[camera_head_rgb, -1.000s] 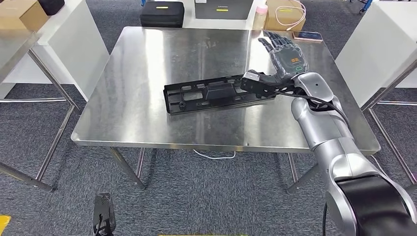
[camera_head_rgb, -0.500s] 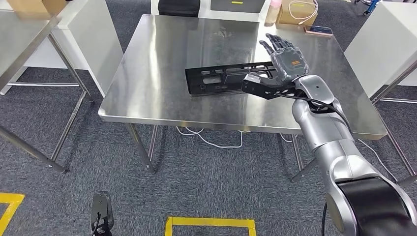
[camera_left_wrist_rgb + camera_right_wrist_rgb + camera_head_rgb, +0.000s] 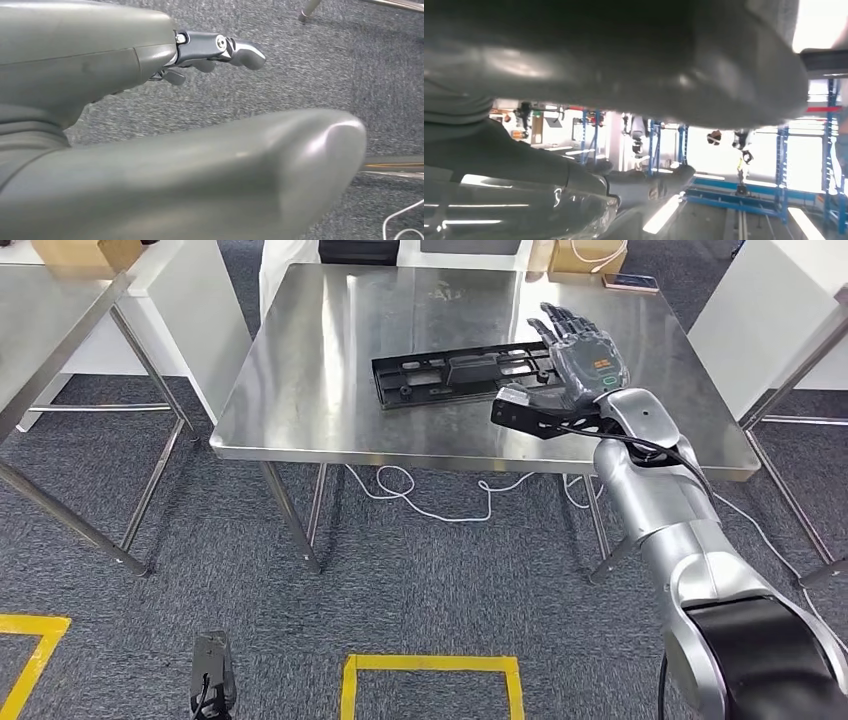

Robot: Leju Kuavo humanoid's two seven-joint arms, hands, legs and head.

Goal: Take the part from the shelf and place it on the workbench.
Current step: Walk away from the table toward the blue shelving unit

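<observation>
Black and long, the flat plastic part with cut-outs lay on the brushed steel workbench in the head view, its long axis running across the bench from side to side, roughly parallel to the near edge. The right hand hovered at the part's right-hand end, palm turned away from the camera, fingers straight and fanned apart, holding nothing. Whether the fingers touched the part's end could not be told; they overlapped it in the picture. The silver right arm reached up from the lower right. By this view the part was set down and the task looked complete or nearly so; any next move would seem to be a plain withdrawal of the right hand, away from the part's end.

Low in the left wrist view, the left hand hung over grey carpet, its thick grey thumb across the frame and darker fingers stretched beyond it, nothing in them. It appeared well away from the bench, so the right hand was much the nearer to the part.

Grey thumb and fingers of the right hand crossed the right wrist view, with blue racking behind; nothing sat between them.
</observation>
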